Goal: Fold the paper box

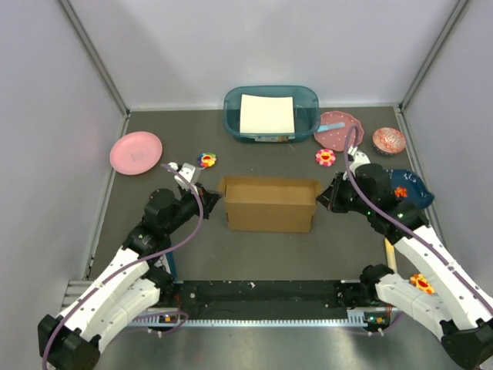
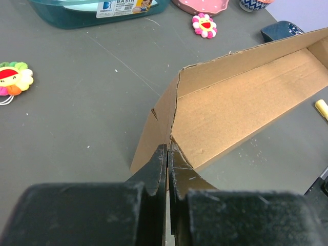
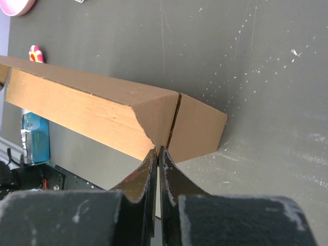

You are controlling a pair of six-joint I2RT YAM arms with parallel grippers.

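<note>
The paper box (image 1: pixel 268 203) is a brown cardboard piece standing in the middle of the table, partly formed with raised walls. My left gripper (image 1: pixel 209 197) is at its left end and is shut on the box's left side wall; in the left wrist view (image 2: pixel 168 149) the cardboard edge runs between the fingertips and the open inside of the box (image 2: pixel 241 102) shows beyond. My right gripper (image 1: pixel 325 196) is at the right end, shut on the box's right end flap; it also shows in the right wrist view (image 3: pixel 158 150), with the box's outer wall (image 3: pixel 77 107) stretching away left.
A teal bin (image 1: pixel 271 112) with a white sheet stands at the back. A pink plate (image 1: pixel 135 152) lies back left. A pink dish (image 1: pixel 337 129), a patterned bowl (image 1: pixel 389 140) and flower toys (image 1: pixel 206 160) (image 1: pixel 326 157) lie around. A dark blue dish (image 1: pixel 408 187) sits by the right arm.
</note>
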